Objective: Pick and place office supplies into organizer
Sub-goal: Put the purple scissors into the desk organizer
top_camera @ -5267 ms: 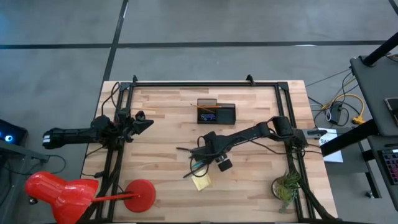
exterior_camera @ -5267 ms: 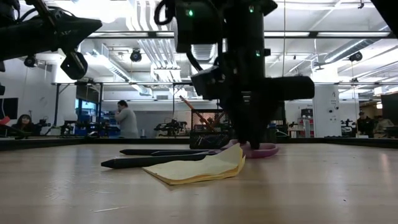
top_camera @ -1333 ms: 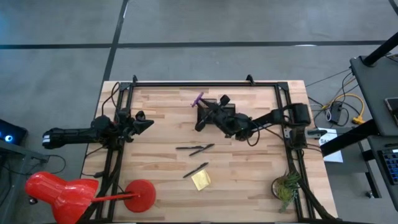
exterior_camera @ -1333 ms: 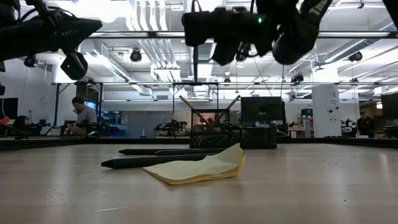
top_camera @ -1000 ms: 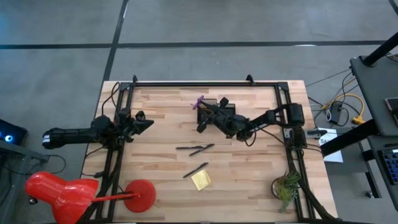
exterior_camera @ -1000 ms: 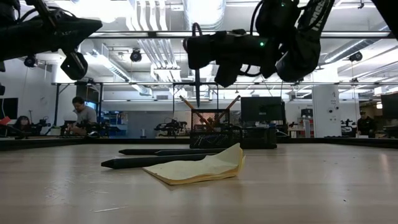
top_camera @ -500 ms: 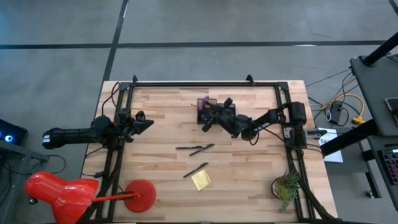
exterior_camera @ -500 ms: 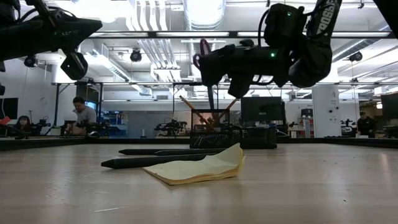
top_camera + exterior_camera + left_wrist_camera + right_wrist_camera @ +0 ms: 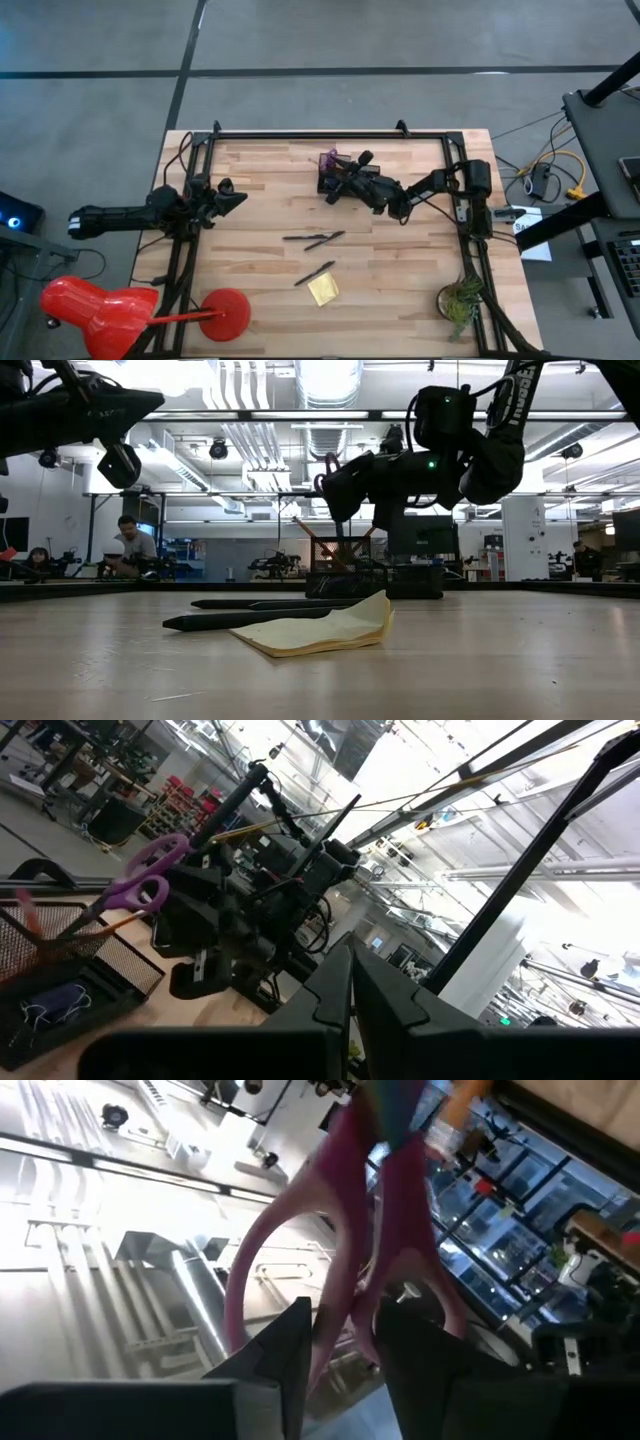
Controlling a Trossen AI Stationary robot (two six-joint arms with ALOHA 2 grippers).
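Observation:
My right gripper (image 9: 341,174) hangs over the black mesh organizer (image 9: 323,184) near the table's far edge, shut on the purple-handled scissors (image 9: 330,158). In the low view the scissors' handle (image 9: 332,460) stands above the gripper (image 9: 342,490) and the blades point down at the organizer (image 9: 400,582). Orange pencils lean in the organizer (image 9: 70,970). Three dark pens (image 9: 315,239) (image 9: 315,273) and the yellow sticky pad (image 9: 322,290) lie flat on the table. My left gripper (image 9: 238,197) waits shut at the table's left side. My right gripper pinches the scissors between its two fingers (image 9: 290,1342) at the purple handles (image 9: 352,1315). The fingers come nearly level from the table's right, across the scissors. The scissors are lifted, upright, handles up and blades down; whether the tips touch the organizer I cannot tell.
A small green plant (image 9: 460,300) stands at the near right corner. A red object (image 9: 95,305) sits beyond the near left corner. A black frame (image 9: 330,133) runs along the table's far edge and sides. Bare wood lies between the two arms.
My right gripper has carried the scissors a little toward the table's right, over the organizer, and come down. The scissors have stayed upright in the hold, and their blades now reach down to the organizer's top.

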